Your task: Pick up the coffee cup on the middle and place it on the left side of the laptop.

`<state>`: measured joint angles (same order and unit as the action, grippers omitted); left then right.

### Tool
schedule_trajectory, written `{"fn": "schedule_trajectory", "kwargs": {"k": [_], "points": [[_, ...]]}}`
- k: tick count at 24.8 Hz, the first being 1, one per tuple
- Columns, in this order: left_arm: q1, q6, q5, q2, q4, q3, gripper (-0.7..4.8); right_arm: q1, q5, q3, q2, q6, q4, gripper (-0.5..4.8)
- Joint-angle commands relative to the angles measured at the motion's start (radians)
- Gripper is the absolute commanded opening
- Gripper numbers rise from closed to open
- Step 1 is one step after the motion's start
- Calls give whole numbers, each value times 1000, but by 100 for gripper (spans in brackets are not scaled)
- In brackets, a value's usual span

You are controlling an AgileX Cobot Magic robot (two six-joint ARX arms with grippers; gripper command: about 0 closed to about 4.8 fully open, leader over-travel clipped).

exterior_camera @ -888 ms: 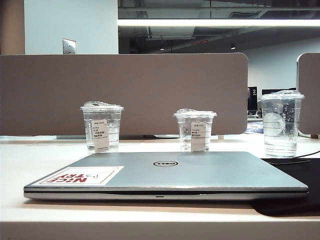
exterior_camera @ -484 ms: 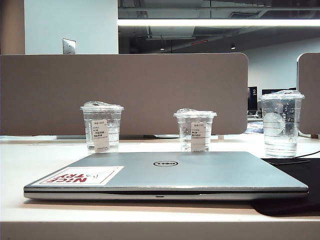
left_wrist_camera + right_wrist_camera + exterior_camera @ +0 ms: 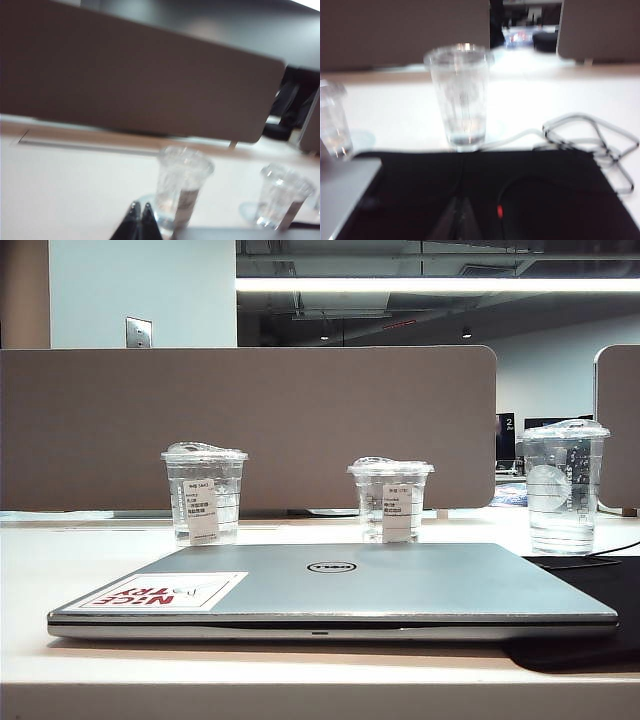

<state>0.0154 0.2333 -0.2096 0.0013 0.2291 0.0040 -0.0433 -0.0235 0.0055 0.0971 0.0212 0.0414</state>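
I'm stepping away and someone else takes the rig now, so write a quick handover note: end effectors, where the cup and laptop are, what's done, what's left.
Left end effector: shut, empty, held well above the table, short of the cups.
Right end effector: tips together, looks shut, empty, over the black mat near the taller cup.
Coffee cup: upright, lidded, in the middle behind the laptop, untouched.
Laptop: closed, flat on the table.
Done: nothing.
Left: grasp the middle cup and set it on the table left of the laptop.

You'll find both wrist views blurred; the black dark-fingered right gripper (image 3: 461, 220) at 6 o'clock is an unreadable smear, cut off.
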Motion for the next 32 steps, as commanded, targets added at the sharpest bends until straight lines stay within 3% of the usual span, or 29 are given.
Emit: {"fn": "schedule_trajectory", "kwargs": {"k": [1,10,17,21,24,32], "points": [[0,15,-62,0,51,6,-6,1,0,-4,68,1,14,-5],[0,56,-188,0,47,8,-6,25,-1,-4,160,1,14,-5],[34,25,-196,66,-35,95,-6,204,-1,-4,162,1,15,-5],[136,-108,-196,314,-37,212,-6,350,0,-4,181,1,16,-5],[255,-193,-198,636,13,340,-5,433,0,-4,210,1,14,-5],[396,-256,-222,1165,136,582,1,462,-2,-4,212,1,13,-5]]}}
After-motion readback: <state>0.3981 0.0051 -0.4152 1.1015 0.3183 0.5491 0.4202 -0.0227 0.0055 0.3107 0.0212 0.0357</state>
